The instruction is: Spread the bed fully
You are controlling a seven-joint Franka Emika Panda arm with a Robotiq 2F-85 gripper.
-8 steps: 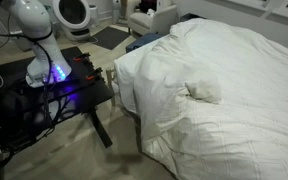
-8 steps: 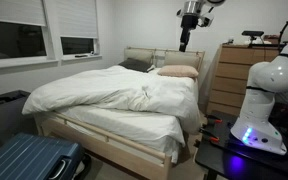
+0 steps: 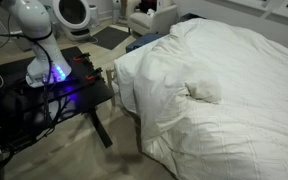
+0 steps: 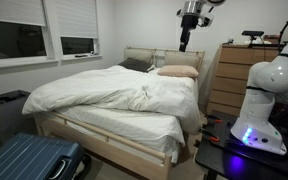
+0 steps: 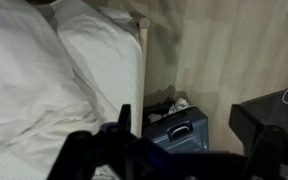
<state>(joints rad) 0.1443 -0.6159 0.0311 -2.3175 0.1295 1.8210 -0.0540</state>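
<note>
**No movement in the last half-second; bed not yet touched**

Nothing changed from half a second earlier. Arm, bedding and furniture sat exactly as before in both exterior views. My reading: the work had not begun, or the arm was pausing before its approach.

The gripper (image 4: 183, 42) hung high at 1 o'clock in an exterior view, above the pillows (image 4: 177, 71) and well apart from them. The wrist view showed its jaws spread wide with nothing between them.

The bed (image 4: 114, 95) filled the middle of the room, and ran from centre out to 3 o'clock in the other exterior view (image 3: 234, 110). Its white duvet (image 3: 174, 70) was wrinkled, with a raised bunch (image 3: 206, 92) near the middle and the edge drooping unevenly over the side. That bunch would need pulling flat.

Containers:
- A blue suitcase (image 4: 29, 160) lay at 7 o'clock beside the bed foot. It was shut, so its contents could not be seen. The wrist view also showed it (image 5: 179, 130).
- A wooden dresser (image 4: 229, 75) stood at 3 o'clock. Its drawers were closed and nothing inside could be seen.
</note>
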